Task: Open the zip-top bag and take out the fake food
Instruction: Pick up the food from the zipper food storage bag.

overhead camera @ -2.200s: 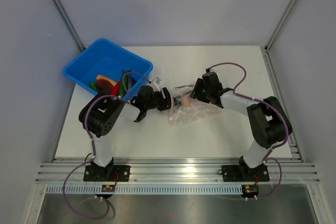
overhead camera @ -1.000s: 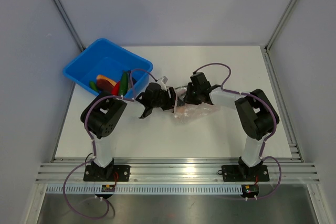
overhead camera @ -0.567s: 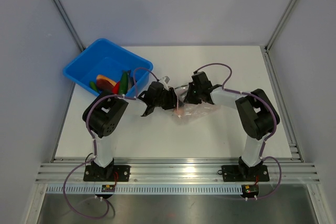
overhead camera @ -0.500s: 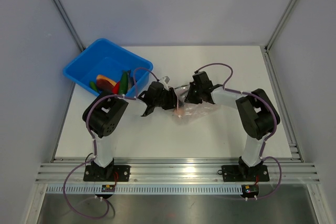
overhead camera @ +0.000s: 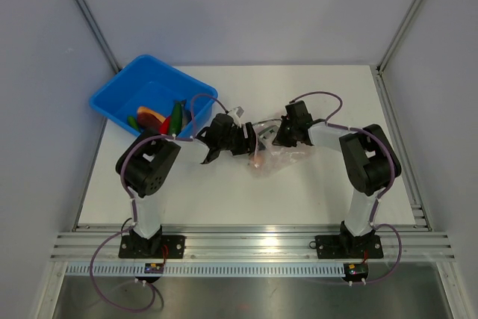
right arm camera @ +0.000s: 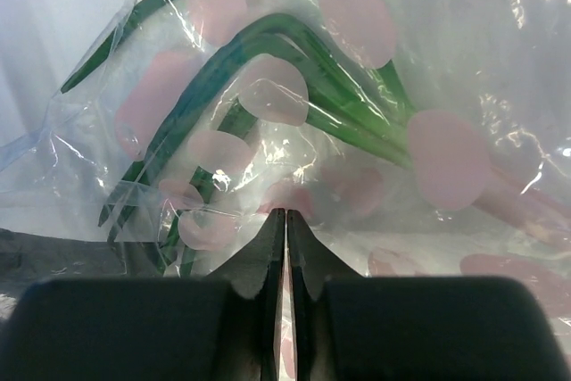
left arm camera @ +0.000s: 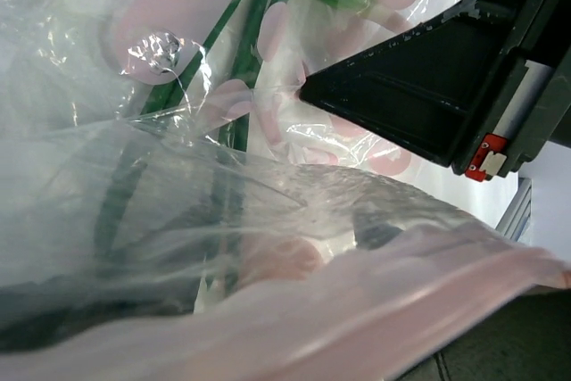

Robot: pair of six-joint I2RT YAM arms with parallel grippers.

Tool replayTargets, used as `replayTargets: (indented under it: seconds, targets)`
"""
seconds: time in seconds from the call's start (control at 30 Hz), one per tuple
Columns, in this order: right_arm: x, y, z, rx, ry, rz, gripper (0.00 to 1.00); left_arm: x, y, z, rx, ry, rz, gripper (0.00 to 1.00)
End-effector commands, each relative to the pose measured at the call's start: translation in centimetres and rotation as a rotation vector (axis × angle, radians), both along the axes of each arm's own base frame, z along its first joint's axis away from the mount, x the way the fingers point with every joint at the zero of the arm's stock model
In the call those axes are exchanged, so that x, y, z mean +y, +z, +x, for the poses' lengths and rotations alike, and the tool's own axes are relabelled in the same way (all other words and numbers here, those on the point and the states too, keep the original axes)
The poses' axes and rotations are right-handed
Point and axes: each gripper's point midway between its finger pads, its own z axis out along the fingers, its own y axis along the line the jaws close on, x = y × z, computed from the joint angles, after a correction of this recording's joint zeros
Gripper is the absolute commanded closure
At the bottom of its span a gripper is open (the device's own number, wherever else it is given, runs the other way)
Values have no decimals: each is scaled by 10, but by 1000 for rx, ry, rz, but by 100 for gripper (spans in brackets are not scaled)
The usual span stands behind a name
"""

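Observation:
The zip-top bag (overhead camera: 280, 155) lies mid-table between my two grippers; it is clear crinkly plastic printed with pink dots (right arm camera: 294, 69), with a green-stemmed vegetable inside. My left gripper (overhead camera: 245, 142) is at the bag's left edge. In the left wrist view the pinkish zip strip (left arm camera: 375, 310) fills the bottom and hides my jaws. A pinkish egg-like ball (left arm camera: 277, 260) shows through the plastic. My right gripper (overhead camera: 278, 137) (right arm camera: 285, 220) is shut on a thin fold of the bag's film. One of its fingers (left arm camera: 419, 104) shows in the left wrist view.
A blue bin (overhead camera: 149, 80) stands at the back left, close to the left arm. It holds an orange-tan piece (overhead camera: 149, 116) and a green vegetable (overhead camera: 175, 116). Grey walls close in the table on three sides.
My right gripper has moved down and shut on the bag's film. The left gripper has barely moved.

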Motion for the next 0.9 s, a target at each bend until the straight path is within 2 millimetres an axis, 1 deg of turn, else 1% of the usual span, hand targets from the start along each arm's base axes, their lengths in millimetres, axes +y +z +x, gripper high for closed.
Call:
replayTargets:
  seconds: [0.0,0.1,0.2,0.3,0.37,0.4,0.47,0.53,0.57,0.63,0.73,0.87]
  targets:
    - [1,0,2,-9,5,7,90,0,5,-12,22,-60,22,31]
    - [0,2,4,-17,0,3,90,4,1,-19,51,-77,53,30]
    - [-4,-2,7,-15,-13,-18,91,8,-2,-24,71,-88,80,30]
    - [-12,-10,11,1,-32,-47,96,10,-2,-27,84,-97,95,30]
    - [-17,-14,13,9,-48,-57,97,12,-4,-30,93,-110,116,30]
    - [-23,-18,14,17,-63,-62,98,11,-1,-29,93,-119,117,30]
    - [-30,-20,16,23,-84,-62,98,12,-3,-34,106,-152,138,29]
    - [-37,-24,17,28,-103,-64,98,11,-1,-32,96,-177,148,29]
    - [-38,-25,17,30,-108,-65,98,14,-4,-36,116,-180,168,28]
    - [-40,-26,18,35,-112,-61,99,14,-2,-35,108,-185,178,27]
    - [-39,-26,17,37,-110,-59,99,16,-3,-38,117,-201,192,27]
    - [-38,-25,17,34,-106,-54,99,18,-8,-43,121,-212,244,27]
